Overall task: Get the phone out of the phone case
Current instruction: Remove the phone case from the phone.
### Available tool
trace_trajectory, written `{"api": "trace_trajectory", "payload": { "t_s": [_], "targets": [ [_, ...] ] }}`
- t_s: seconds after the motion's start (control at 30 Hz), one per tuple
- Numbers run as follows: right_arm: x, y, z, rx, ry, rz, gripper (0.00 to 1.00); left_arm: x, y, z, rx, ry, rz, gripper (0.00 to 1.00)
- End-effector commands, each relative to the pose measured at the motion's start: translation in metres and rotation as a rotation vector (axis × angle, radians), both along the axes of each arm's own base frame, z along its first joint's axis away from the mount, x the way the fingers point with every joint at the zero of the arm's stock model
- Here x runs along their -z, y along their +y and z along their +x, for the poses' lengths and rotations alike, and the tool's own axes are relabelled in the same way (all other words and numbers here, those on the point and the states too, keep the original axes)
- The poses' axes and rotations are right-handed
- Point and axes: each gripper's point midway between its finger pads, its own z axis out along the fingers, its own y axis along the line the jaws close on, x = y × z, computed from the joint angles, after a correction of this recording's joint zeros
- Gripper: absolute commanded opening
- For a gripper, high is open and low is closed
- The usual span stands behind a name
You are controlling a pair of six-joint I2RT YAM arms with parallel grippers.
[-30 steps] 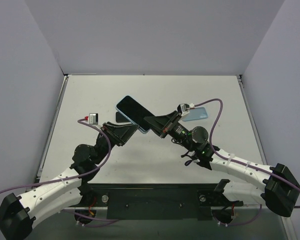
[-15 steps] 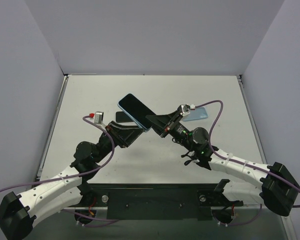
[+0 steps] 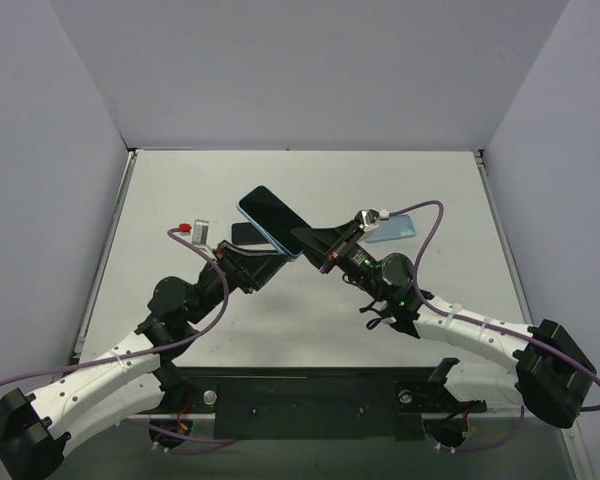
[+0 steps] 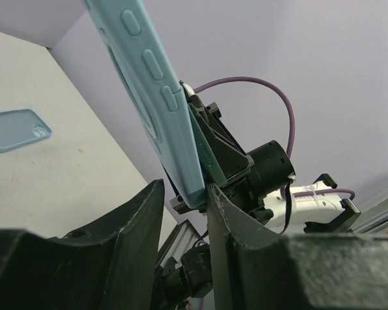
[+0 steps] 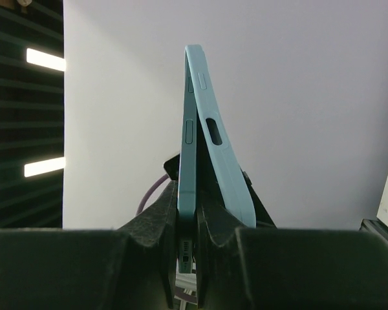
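A phone (image 3: 269, 217) with a dark screen, in a light blue phone case (image 5: 231, 177), is held tilted above the centre of the counter (image 3: 180, 190), free end toward 10 o'clock. The right jaws are closed on its lower edge, where the case bows away; the left jaws stand open astride its corner. A dark flat object (image 3: 243, 233) is half hidden beneath; a second blue case (image 3: 391, 228) lies at 3 o'clock

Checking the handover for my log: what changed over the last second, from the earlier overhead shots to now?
The left pincer slid a little toward the right arm, its jaws narrowing around the cased phone at its lower end, not yet clamped. The cased phone shifted slightly rightward. Unchanged: the right pincer shut on it, and the spare blue case.
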Motion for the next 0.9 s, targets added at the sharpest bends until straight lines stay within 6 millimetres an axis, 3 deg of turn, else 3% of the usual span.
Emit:
{"api": "trace_trajectory", "payload": {
  "t_s": [0.0,0.17,0.3,0.43,0.53,0.57,0.6,0.63,0.67,0.7,0.73,0.77,0.87],
  "targets": [
    [-0.069,-0.022,-0.025,0.002,-0.182,0.149,0.0,-0.005,0.006,0.017,-0.102,0.02,0.066,0.4],
    [-0.064,-0.021,-0.026,0.01,-0.183,0.11,0.0,-0.006,0.01,0.029,-0.162,0.04,0.062,0.38],
    [-0.061,-0.02,-0.026,0.013,-0.181,0.101,0.0,-0.013,0.005,0.034,-0.163,0.034,0.059,0.31],
    [-0.059,-0.02,-0.025,0.023,-0.189,0.078,0.0,-0.021,0.001,0.034,-0.143,0.021,0.029,0.17],
    [-0.053,-0.023,-0.025,0.046,-0.197,0.027,0.0,-0.009,0.003,0.04,-0.178,0.06,0.07,0.0],
    [-0.05,-0.024,-0.025,0.051,-0.199,0.004,0.0,-0.008,0.006,0.043,-0.2,0.075,0.081,0.0],
    [-0.043,-0.026,-0.025,0.065,-0.205,-0.05,0.0,0.01,0.015,0.05,-0.261,0.14,0.137,0.0],
    [-0.039,-0.027,-0.026,0.07,-0.209,-0.077,0.0,0.009,0.021,0.054,-0.299,0.162,0.154,0.0],
    [-0.028,-0.03,-0.026,0.084,-0.22,-0.154,0.0,0.033,0.038,0.061,-0.394,0.243,0.239,0.0],
    [-0.022,-0.031,-0.027,0.088,-0.223,-0.199,0.0,0.031,0.049,0.066,-0.457,0.27,0.26,0.0],
    [-0.007,-0.037,-0.028,0.101,-0.23,-0.297,0.0,0.06,0.073,0.067,-0.56,0.356,0.382,0.0],
    [0.004,-0.041,-0.027,0.119,-0.258,-0.366,0.0,0.076,0.092,0.064,-0.63,0.412,0.479,0.0],
    [0.035,-0.062,-0.03,0.138,-0.256,-0.534,0.0,0.077,0.154,0.062,-0.899,0.442,0.602,0.0]
  ]
}}
